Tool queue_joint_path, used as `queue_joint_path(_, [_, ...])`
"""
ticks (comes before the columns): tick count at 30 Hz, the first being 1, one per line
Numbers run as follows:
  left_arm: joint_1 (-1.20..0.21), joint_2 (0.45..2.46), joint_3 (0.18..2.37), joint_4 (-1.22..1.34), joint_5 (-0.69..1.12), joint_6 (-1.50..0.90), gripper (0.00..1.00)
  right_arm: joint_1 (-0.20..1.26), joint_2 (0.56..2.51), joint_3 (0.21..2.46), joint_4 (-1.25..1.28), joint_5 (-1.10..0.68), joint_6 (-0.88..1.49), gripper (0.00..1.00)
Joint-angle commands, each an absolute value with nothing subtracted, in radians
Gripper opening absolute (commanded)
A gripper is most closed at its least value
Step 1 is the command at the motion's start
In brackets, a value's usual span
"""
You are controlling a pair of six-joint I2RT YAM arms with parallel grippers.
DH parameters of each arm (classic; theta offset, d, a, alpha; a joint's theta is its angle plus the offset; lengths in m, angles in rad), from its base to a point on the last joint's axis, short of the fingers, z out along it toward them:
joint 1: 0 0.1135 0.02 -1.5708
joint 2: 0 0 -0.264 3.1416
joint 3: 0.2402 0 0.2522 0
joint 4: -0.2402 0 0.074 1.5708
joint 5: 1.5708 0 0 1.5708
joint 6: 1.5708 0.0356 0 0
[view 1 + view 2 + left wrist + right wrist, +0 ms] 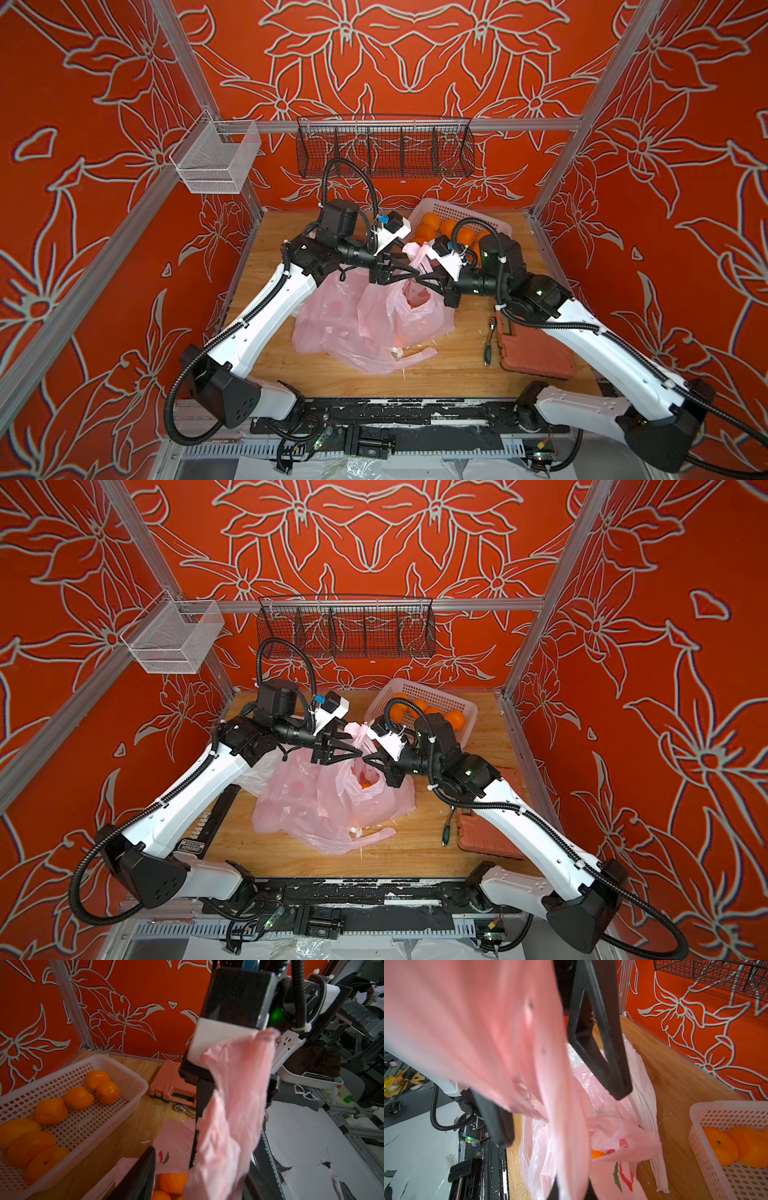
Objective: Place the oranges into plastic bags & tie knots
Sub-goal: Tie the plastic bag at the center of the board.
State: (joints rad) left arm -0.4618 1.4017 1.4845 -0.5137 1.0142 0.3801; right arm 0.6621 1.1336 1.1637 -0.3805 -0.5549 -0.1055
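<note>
The right gripper [368,757] clamps the handle strap [358,733] of the translucent pink crinkly plastic bag [324,808]. The left gripper [352,742] has its jaws parted around that strap.

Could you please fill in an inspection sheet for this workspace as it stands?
Surface: wooden tabletop, scuffed, with white flecks.
Job's things: oranges in the white basket; some in the pink bag, whose handle is raised; second pink bag flat beside it; white bag lying alongside; no knot seen.
Clutter: orange tool case, ratchet.
Grippers: left gripper open beside the handle; right gripper shut on it.
Cables: black conduits looped on both arms; loose wires at the front rail.
Surroundings: red floral walls; black wire rack; white mesh bin.
</note>
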Motion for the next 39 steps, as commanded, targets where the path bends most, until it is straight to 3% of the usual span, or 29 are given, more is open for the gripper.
queue_joint_path(1, [-0.481, 1.395, 1.506, -0.490, 1.053, 0.392, 0.58, 0.672, 1.142, 1.171, -0.387, -0.563, -0.134, 0.00])
queue_joint_path(5, [-0.489, 1.405, 1.514, -0.492, 1.047, 0.393, 0.57, 0.680, 1.153, 1.179, -0.391, -0.571, -0.138, 0.00])
queue_joint_path(8, [-0.489, 1.413, 1.517, -0.492, 1.043, 0.392, 0.48, 0.684, 1.154, 1.180, -0.389, -0.571, -0.135, 0.00])
queue_joint_path(12, [-0.489, 1.414, 1.515, -0.485, 1.056, 0.389, 0.26, 0.686, 1.150, 1.174, -0.383, -0.542, -0.120, 0.00])
queue_joint_path(15, [-0.491, 1.413, 1.506, -0.488, 1.060, 0.396, 0.00, 0.686, 1.136, 1.164, -0.360, -0.487, -0.082, 0.00])
queue_joint_path(16, [-0.491, 1.410, 1.502, -0.489, 1.058, 0.398, 0.00, 0.686, 1.126, 1.163, -0.358, -0.475, -0.070, 0.06])
queue_joint_path(21, [-0.491, 1.399, 1.481, -0.486, 1.051, 0.403, 0.00, 0.686, 1.032, 1.112, -0.303, -0.395, 0.006, 0.67])
queue_joint_path(22, [-0.491, 1.398, 1.477, -0.485, 1.050, 0.403, 0.00, 0.686, 1.003, 1.099, -0.288, -0.383, 0.021, 0.72])
queue_joint_path(27, [-0.491, 1.395, 1.472, -0.486, 1.051, 0.403, 0.00, 0.686, 0.901, 1.042, -0.090, -0.455, 0.156, 0.72])
queue_joint_path(33, [-0.492, 1.398, 1.474, -0.490, 1.048, 0.402, 0.00, 0.686, 0.925, 1.035, 0.163, -0.489, 0.348, 0.71])
queue_joint_path(39, [-0.494, 1.396, 1.474, -0.494, 1.049, 0.402, 0.00, 0.686, 1.005, 1.091, 0.145, -0.495, 0.360, 0.69])
